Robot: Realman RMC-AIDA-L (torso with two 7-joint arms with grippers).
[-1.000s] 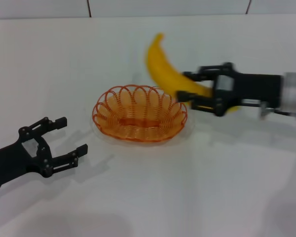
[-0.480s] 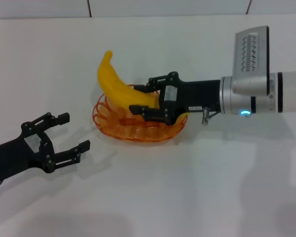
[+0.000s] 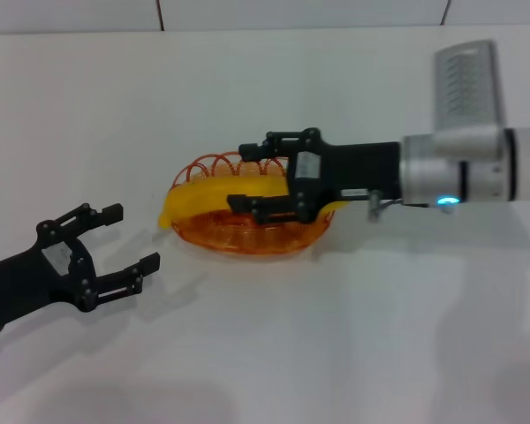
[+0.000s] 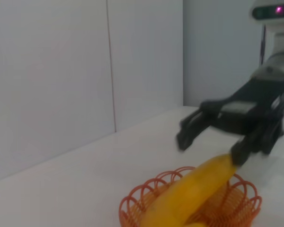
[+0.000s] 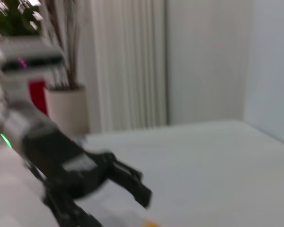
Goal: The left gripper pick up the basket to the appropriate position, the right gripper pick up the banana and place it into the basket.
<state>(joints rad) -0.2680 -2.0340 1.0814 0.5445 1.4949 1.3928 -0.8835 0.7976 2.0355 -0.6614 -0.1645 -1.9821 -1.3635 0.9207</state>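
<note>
The right gripper (image 3: pixel 238 177) reaches in from the right over the basket (image 3: pixel 247 231), its jaws opening around the banana (image 3: pixel 214 191) near its right end. The banana lies nearly level across the basket, its left tip sticking out past the left rim. It is bright yellow, smooth and curved. The basket is orange wire, oval, with a looped rim, sitting mid-worktop (image 3: pixel 336 336). The left gripper (image 3: pixel 128 243) rests at the near left, jaws spread wide and holding nothing, apart from the basket. Bare worktop lies open on the near side; the far edge meets a wall (image 3: pixel 291 13).
</note>
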